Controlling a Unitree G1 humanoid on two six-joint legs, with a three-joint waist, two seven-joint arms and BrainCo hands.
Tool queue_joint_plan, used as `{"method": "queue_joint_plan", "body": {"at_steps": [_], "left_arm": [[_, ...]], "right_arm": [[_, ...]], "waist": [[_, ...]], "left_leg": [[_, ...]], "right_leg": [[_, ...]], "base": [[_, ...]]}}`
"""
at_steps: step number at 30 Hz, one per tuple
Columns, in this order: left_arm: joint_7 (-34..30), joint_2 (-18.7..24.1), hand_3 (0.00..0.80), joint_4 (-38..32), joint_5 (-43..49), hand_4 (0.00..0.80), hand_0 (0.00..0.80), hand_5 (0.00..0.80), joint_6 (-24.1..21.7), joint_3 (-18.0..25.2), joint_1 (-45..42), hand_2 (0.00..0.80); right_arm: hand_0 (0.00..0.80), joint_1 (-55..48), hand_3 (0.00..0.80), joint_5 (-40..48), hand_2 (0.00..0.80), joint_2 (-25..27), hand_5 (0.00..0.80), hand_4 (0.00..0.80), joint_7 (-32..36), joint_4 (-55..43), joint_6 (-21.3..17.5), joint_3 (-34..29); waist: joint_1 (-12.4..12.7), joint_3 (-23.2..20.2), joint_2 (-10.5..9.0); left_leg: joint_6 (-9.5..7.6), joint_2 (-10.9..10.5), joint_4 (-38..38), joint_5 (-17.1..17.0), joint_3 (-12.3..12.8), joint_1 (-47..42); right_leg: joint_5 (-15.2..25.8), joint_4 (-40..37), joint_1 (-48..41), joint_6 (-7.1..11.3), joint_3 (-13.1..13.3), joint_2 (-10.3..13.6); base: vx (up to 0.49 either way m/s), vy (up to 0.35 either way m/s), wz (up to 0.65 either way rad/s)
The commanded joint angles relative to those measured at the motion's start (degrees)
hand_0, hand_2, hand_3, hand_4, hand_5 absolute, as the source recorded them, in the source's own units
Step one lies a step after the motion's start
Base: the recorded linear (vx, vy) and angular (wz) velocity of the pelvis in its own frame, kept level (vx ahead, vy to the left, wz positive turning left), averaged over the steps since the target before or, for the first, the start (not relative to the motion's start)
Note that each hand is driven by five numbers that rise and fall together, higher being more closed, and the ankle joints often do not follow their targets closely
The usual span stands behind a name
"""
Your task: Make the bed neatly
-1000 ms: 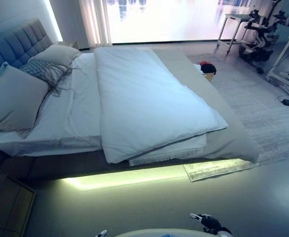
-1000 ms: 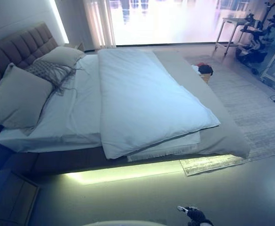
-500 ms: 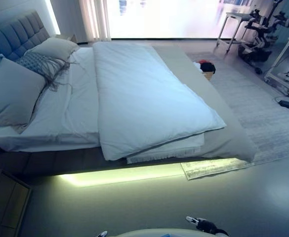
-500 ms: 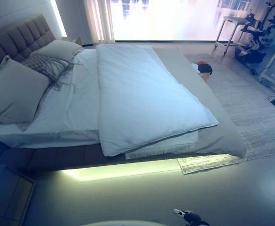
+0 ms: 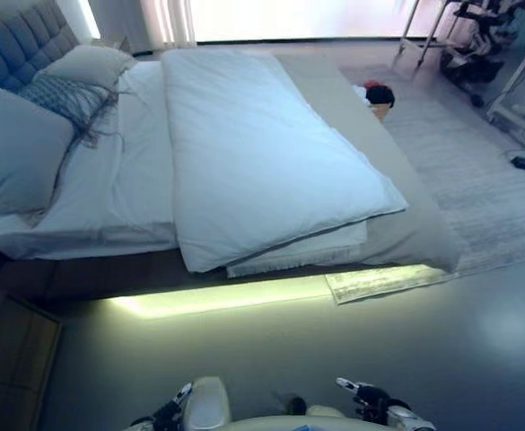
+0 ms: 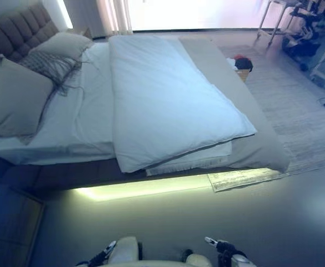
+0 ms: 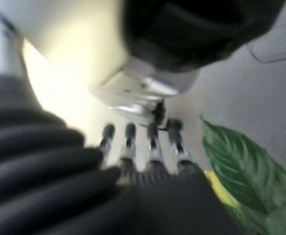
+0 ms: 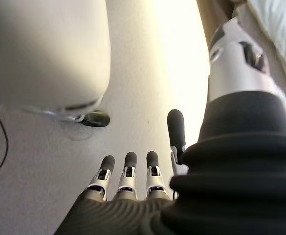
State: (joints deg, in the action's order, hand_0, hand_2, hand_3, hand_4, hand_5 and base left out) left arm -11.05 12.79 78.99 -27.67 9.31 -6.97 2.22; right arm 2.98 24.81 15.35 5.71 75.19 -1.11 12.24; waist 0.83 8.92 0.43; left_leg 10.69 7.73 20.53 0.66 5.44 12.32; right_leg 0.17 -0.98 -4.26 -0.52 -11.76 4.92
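The bed (image 5: 406,238) lies ahead with its headboard at the left. A white duvet (image 5: 262,153) lies along its middle, folded over on itself, with a lower layer sticking out at the near corner. The white sheet (image 5: 118,180) shows bare between the duvet and the pillows. A big pillow (image 5: 15,148), a grey knitted cushion (image 5: 60,94) and a second pillow (image 5: 87,63) lean at the head. My left hand (image 5: 168,415) and right hand (image 5: 365,400) hang low, away from the bed. Both are open and empty, fingers straight in the left wrist view (image 7: 143,147) and the right wrist view (image 8: 133,176).
A lit strip (image 5: 217,296) glows under the bed's near side. A wooden nightstand (image 5: 11,359) stands at the near left. A pale rug (image 5: 477,180) lies at the foot, with a red and black item (image 5: 379,92) beside the bed. Tables and equipment (image 5: 522,81) stand far right.
The whole picture has shifted up as the camera tilted down. My hands now show more at the lower edge. The bedding has not moved.
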Motion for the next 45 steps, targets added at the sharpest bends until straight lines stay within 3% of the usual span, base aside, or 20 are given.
{"method": "queue_joint_plan", "body": {"at_steps": [1, 3, 6, 7, 11, 15, 17, 20, 22, 24, 25, 26, 27, 28, 30, 32, 34, 45], "left_arm": [[0.3, -0.8, 0.0, -0.3, 0.3, 0.0, 0.0, 0.0, 0.4, -1.2, -1.9, 0.0], [0.4, -0.9, 0.0, 0.4, 1.1, 0.0, 0.0, 0.0, 0.6, -1.0, -2.7, 0.0], [0.6, -1.1, 0.0, 1.1, 2.8, 0.0, 0.0, 0.0, 0.1, -0.4, -4.3, 0.0], [0.8, -1.0, 0.0, 1.3, 3.1, 0.0, 0.0, 0.0, -0.1, 0.1, -4.8, 0.0], [0.9, 0.1, 0.0, 1.4, 3.7, 0.0, 0.0, 0.0, -1.3, 0.3, -4.4, 0.0], [0.5, 1.2, 0.0, 0.7, 5.2, 0.0, 0.0, 0.0, -0.6, -0.5, -2.8, 0.0], [0.2, 1.4, 0.0, 0.6, 5.2, 0.0, 0.0, 0.0, -1.1, -0.7, -2.3, 0.0], [-0.8, 2.1, 0.0, -0.2, 7.1, 0.0, 0.0, 0.0, -0.4, -1.9, -1.3, 0.0], [-0.4, 2.6, 0.0, -0.5, 6.9, 0.0, 0.0, 0.0, 0.0, -2.9, -0.7, 0.0], [0.0, 3.7, 0.0, -0.7, 5.1, 0.0, 0.0, 0.0, 0.7, -3.5, 1.1, 0.0], [0.0, 3.9, 0.0, -0.8, 4.9, 0.0, 0.0, 0.0, 0.7, -3.7, 2.0, 0.0], [0.1, 4.0, 0.0, -0.8, 4.3, 0.0, 0.0, 0.0, 0.4, -4.2, 3.0, 0.0], [-0.1, 4.2, 0.0, -1.0, 3.5, 0.0, 0.0, 0.0, 0.1, -4.7, 4.6, 0.0], [-0.1, 4.4, 0.0, -1.3, 3.0, 0.0, 0.0, 0.0, -0.3, -5.1, 6.0, 0.0], [0.1, 4.3, 0.0, -1.6, 2.3, 0.0, 0.0, 0.0, -0.8, -5.3, 7.9, 0.0], [0.6, 3.3, 0.0, -1.3, 2.0, 0.0, 0.0, 0.0, -1.2, -5.2, 6.9, 0.0], [1.4, 2.2, 0.0, -1.4, 2.2, 0.0, 0.0, 0.0, -1.2, -4.7, 4.5, 0.0], [0.4, 0.6, 0.0, 0.0, 6.6, 0.0, 0.0, 0.0, -0.2, -4.6, 1.0, 0.0]], "right_arm": [[0.0, 0.2, 0.0, 0.5, 0.0, 1.0, 0.0, 0.0, 0.7, -0.2, -0.1, -1.6], [0.0, -0.3, 0.0, 1.8, 0.0, 1.0, 0.0, 0.0, 1.1, 0.6, -0.8, -2.3], [0.0, -1.4, 0.0, 1.8, 0.0, 0.9, 0.0, 0.0, 2.0, 1.3, -1.7, -3.6], [0.0, -1.4, 0.0, 1.3, 0.0, 0.6, 0.0, 0.0, 1.5, 1.9, -2.1, -3.9], [0.0, -0.9, 0.0, 1.2, 0.0, -0.3, 0.0, 0.0, 2.8, 2.1, -2.2, -4.6], [0.0, -0.1, 0.0, 1.6, 0.0, -1.5, 0.0, 0.0, 2.5, 0.5, -2.4, -4.4], [0.0, 0.0, 0.0, 1.7, 0.0, -1.8, 0.0, 0.0, 1.8, -0.3, -2.0, -5.0], [0.0, -1.1, 0.0, -0.7, 0.0, -1.7, 0.0, 0.0, 1.4, 0.0, -2.1, -5.9], [0.0, -1.5, 0.0, -0.9, 0.0, -1.3, 0.0, 0.0, 2.1, 0.0, -2.4, -5.9], [0.0, -0.7, 0.0, 0.0, 0.0, -1.1, 0.0, 0.0, 3.4, 0.0, -2.6, -4.8], [0.0, 0.0, 0.0, 1.2, 0.0, -1.1, 0.0, 0.0, 3.7, -0.1, -2.9, -4.4], [0.0, 0.9, 0.0, 3.0, 0.0, -1.1, 0.0, 0.0, 4.2, -0.3, -3.1, -3.9], [0.0, 2.5, 0.0, 5.3, 0.0, -1.1, 0.0, 0.0, 4.5, -0.6, -3.4, -3.4], [0.0, 4.1, 0.0, 7.0, 0.0, -1.2, 0.0, 0.0, 4.3, -1.0, -3.8, -3.1], [0.0, 6.8, 0.0, 8.9, 0.0, -1.4, 0.0, 0.0, 3.4, -1.7, -3.5, -2.9], [0.0, 6.9, 0.0, 7.9, 0.0, -1.9, 0.0, 0.0, 2.1, -1.8, -3.0, -2.8], [0.0, 5.6, 0.0, 6.5, 0.0, -2.0, 0.0, 0.0, 1.6, -2.3, -2.3, -2.6], [0.0, 2.9, 0.0, 5.5, 0.0, -1.2, 0.0, 0.0, 1.7, -3.0, -3.9, -2.4]], "waist": [[2.2, 1.0, 0.92], [3.1, 0.4, 1.07], [3.6, -1.0, 1.19], [3.8, -2.0, 1.01], [4.6, -4.0, 0.7], [4.7, -5.4, -0.3], [4.4, -5.9, -0.84], [3.3, -6.5, -1.36], [2.0, -6.1, -1.0], [0.7, -4.5, -0.51], [0.4, -3.8, -0.42], [0.1, -3.0, -0.34], [-0.8, -1.2, -0.93], [-1.4, 0.4, -1.25], [-2.3, 2.6, -1.41], [-2.1, 2.3, -1.49], [-1.9, 1.5, -1.5], [-2.8, -1.6, -0.95]], "left_leg": [[-3.43, 1.7, -19.9, -14.3, 0.1, -0.6], [-3.01, 2.5, -25.5, -14.6, -0.7, 0.5], [-2.63, 3.5, -25.5, -14.9, 0.4, 1.8], [-2.84, 3.5, -25.5, -12.1, 0.8, 2.8], [-3.5, 2.7, -23.9, -12.8, 2.2, 0.0], [-5.4, 1.2, -16.1, -8.7, 2.7, 0.3], [-6.75, 0.2, -14.8, -6.7, 3.8, 0.5], [-10.04, -2.7, -14.9, -4.3, 4.5, -0.5], [-10.83, -3.1, -16.0, -3.7, 5.1, -2.6], [-9.97, -2.6, -17.5, -4.0, 6.1, -4.5], [-9.53, -2.4, -18.0, -4.1, 6.3, -5.0], [-9.33, -2.4, -18.5, -4.1, 6.3, -4.9], [-9.26, -3.4, -18.8, -3.4, 5.9, -4.8], [-9.45, -4.0, -18.9, -2.6, 5.5, -4.2], [-10.03, -4.6, -18.5, -0.4, 5.5, -3.4], [-10.39, -5.4, -16.9, 1.3, 5.8, -4.3], [-10.59, -6.3, -14.9, 2.5, 4.1, -5.7], [-8.22, -3.1, -12.9, 5.2, 1.6, -12.7]], "right_leg": [[-10.2, 4.9, -9.4, 2.44, 2.8, -3.1], [-12.8, 4.5, -12.2, 2.74, 3.9, -3.6], [-16.2, 4.3, -15.7, 3.11, 5.0, -3.7], [-16.8, 4.5, -16.6, 3.97, 5.3, -2.3], [-16.6, 4.9, -18.7, 7.1, 3.5, 2.3], [-12.6, 6.0, -17.9, 9.75, 1.0, 8.1], [-9.8, 7.7, -17.1, 10.08, 1.5, 9.9], [0.7, 18.6, -11.0, 10.38, 4.1, 12.6], [0.7, 20.5, -5.1, 9.45, 3.9, 11.8], [-3.7, 16.1, 0.8, 7.89, 2.2, 8.6], [-3.2, 13.3, 3.6, 7.68, 1.7, 7.2], [-2.0, 11.1, 7.1, 7.62, 1.8, 5.7], [2.4, 7.0, 11.8, 8.18, 2.5, 4.7], [6.5, 4.8, 16.6, 8.52, 3.4, 4.6], [9.3, 2.4, 22.1, 8.71, 3.1, 4.9], [7.5, 1.9, 20.4, 8.63, 1.9, 4.7], [6.9, 3.0, 17.8, 8.29, 2.0, 4.7], [0.6, 8.6, 12.5, 5.95, 0.0, 4.2]], "base": [[0.391, 0.158, -0.42], [0.411, 0.148, -0.02], [0.441, 0.204, 0.02], [0.485, 0.291, -0.11], [0.531, 0.33, -0.23], [0.43, 0.336, -0.03], [0.392, 0.334, 0.08], [0.379, 0.313, 0.01], [0.306, 0.194, 0.04], [0.155, -0.001, -0.1], [0.015, -0.099, -0.31], [-0.093, -0.168, -0.38], [-0.17, -0.212, -0.37], [-0.178, -0.211, -0.24], [-0.091, -0.16, 0.03], [0.227, -0.143, 0.5], [0.376, -0.101, 0.79], [0.267, -0.064, 0.22]]}}
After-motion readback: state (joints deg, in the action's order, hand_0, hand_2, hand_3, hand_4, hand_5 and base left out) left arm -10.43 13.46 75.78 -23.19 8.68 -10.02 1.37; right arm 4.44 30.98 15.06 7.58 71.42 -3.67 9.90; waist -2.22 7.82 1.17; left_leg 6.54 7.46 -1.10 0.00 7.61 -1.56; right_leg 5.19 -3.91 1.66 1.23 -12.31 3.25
